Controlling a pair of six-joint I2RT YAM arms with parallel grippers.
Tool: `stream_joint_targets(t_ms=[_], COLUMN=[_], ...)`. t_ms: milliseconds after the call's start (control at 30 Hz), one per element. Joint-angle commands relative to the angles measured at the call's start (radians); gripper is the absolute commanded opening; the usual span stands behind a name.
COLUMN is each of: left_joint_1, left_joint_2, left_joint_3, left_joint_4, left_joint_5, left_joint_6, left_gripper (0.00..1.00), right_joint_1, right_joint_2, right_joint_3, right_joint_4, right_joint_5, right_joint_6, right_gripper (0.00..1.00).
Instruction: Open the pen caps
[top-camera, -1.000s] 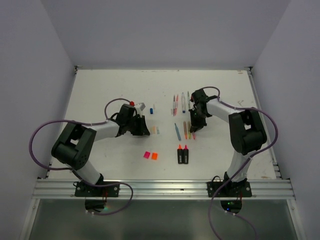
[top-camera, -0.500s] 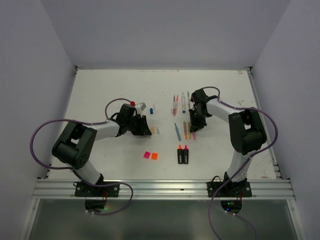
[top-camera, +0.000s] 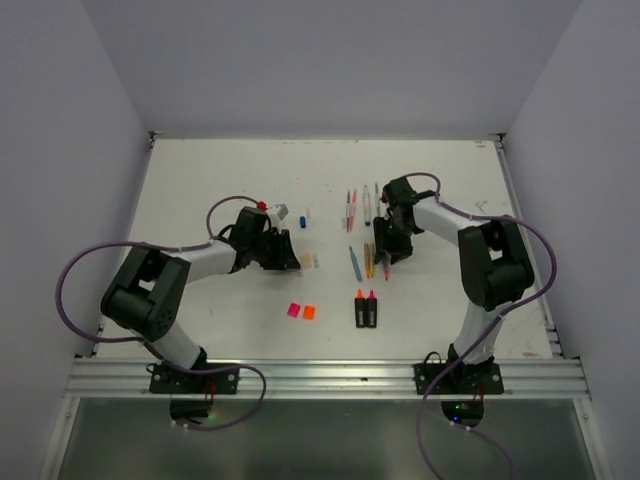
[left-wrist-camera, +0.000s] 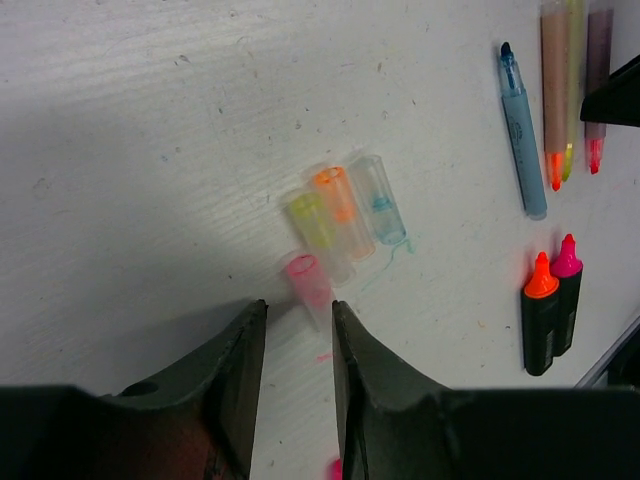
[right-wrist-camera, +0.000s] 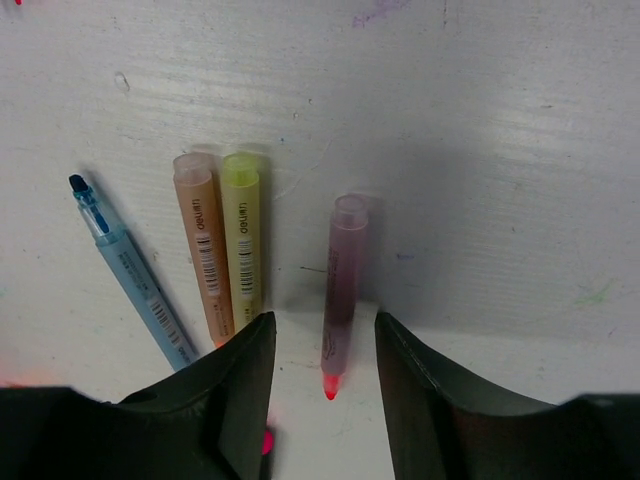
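Your left gripper (left-wrist-camera: 298, 312) sits low over the table (left-wrist-camera: 120, 120), jaws parted a narrow way, clamped on nothing. The pink cap (left-wrist-camera: 308, 282) lies loose on the table, its near end just reaching in between the fingertips (left-wrist-camera: 250, 330), closer to the right-hand one. Just past it three more clear caps lie side by side, touching or nearly so: yellow-green cap (left-wrist-camera: 318, 225), orange cap (left-wrist-camera: 338, 200), blue cap (left-wrist-camera: 380, 200), all tilted the same way. Your right gripper (right-wrist-camera: 325, 325) hangs over the purple pen (right-wrist-camera: 340, 285), jaws standing wider than the barrel with table showing on both sides, so no grip there; the pen lies flat, bare pink-red tip toward the camera. Left of it in that view the yellow-green pen (right-wrist-camera: 242, 240) and brown-orange pen (right-wrist-camera: 200, 250) lie side by side and touching, then the blue pen (right-wrist-camera: 130, 275) slanted off, its dark tip bare. From the top view, the four clear caps are just beside the left gripper and of the four pens only the purple one is under the right one, the other three to its left, the two groups near each other at mid-table. Nearer the bases a stubby pink cap (top-camera: 293, 310) and a stubby orange cap (top-camera: 309, 312) sit side by side, off their two black highlighters (top-camera: 365, 312), which lie together nearby with coloured tips exposed. More pens (top-camera: 358, 208) lie farther out; whether those are capped is too small to tell.
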Motion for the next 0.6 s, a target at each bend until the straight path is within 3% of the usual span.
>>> stream_joint_targets(t_ms=[0, 267, 400, 433, 467, 500, 533, 567], left_joint_1=[0.011, 0.011, 0.011, 0.011, 0.011, 0.011, 0.011, 0.011], left_joint_2=[-0.077, -0.249, -0.349, -0.361, -0.373, -0.392, -0.399, -0.419], left_joint_3=[-0.010, 0.045, 0.054, 0.056, 0.059, 0.060, 0.060, 0.053], left_joint_4=[-0.032, -0.155, -0.173, -0.184, -0.193, -0.199, -0.210, -0.215], left_joint_5=[-0.046, -0.127, -0.135, -0.130, -0.128, -0.125, -0.118, -0.113], left_joint_6=[0.036, 0.093, 0.093, 0.092, 0.090, 0.076, 0.064, 0.052], left_gripper=[0.35, 0.38, 0.43, 0.58, 0.67, 0.88, 1.00, 1.00], right_joint_1=[-0.003, -0.003, -0.001, -0.001, 0.002, 0.005, 0.006, 0.017], right_joint_2=[-0.054, -0.180, -0.246, -0.263, -0.274, -0.289, -0.315, -0.327], right_joint_3=[0.028, 0.063, 0.066, 0.067, 0.068, 0.063, 0.051, 0.043], right_joint_4=[-0.029, -0.152, -0.208, -0.225, -0.254, -0.264, -0.273, -0.288], right_joint_5=[0.062, 0.114, 0.102, 0.099, 0.100, 0.100, 0.088, 0.080], right_joint_6=[0.002, 0.001, 0.002, 0.004, 0.008, 0.011, 0.010, 0.013], right_gripper=[0.50, 0.60, 0.79, 0.88, 0.91, 0.94, 0.94, 0.95])
